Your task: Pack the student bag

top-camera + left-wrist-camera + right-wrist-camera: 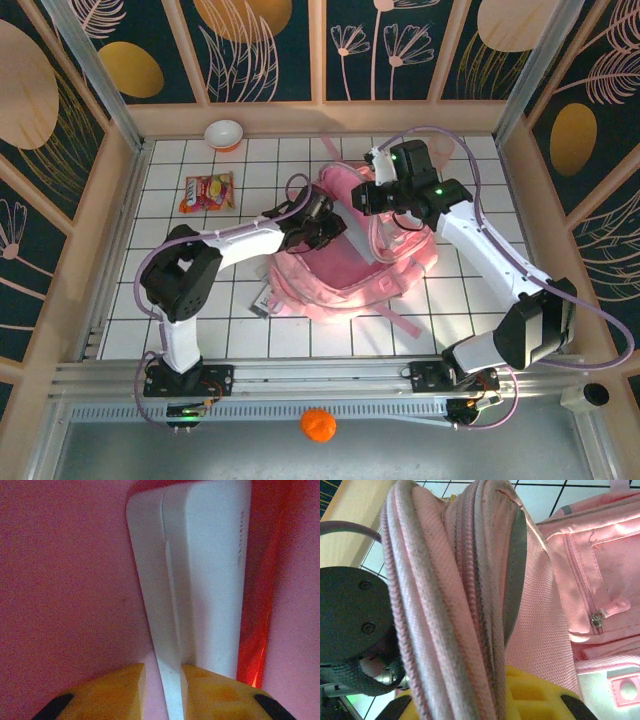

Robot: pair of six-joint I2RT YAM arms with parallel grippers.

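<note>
The student bag (370, 275) lies pink and unzipped in the middle of the tiled table. My right gripper (378, 195) is shut on the bag's zippered opening edge (470, 605) and holds it up; the fabric runs down between its yellow fingers (540, 695). My left gripper (320, 225) reaches into the bag's mouth. Inside, against the pink lining (65, 580), a flat white object (200, 570) stands on edge. Its thin edge passes between my left gripper (163, 690) fingers. The right finger touches it; a gap shows at the left finger.
A red item (260, 605) lies inside the bag beside the white object. A snack packet (207, 191) and a white-orange bowl (224, 133) sit at the back left. An orange ball (318, 425) rests on the front ledge. Wooden walls ring the table.
</note>
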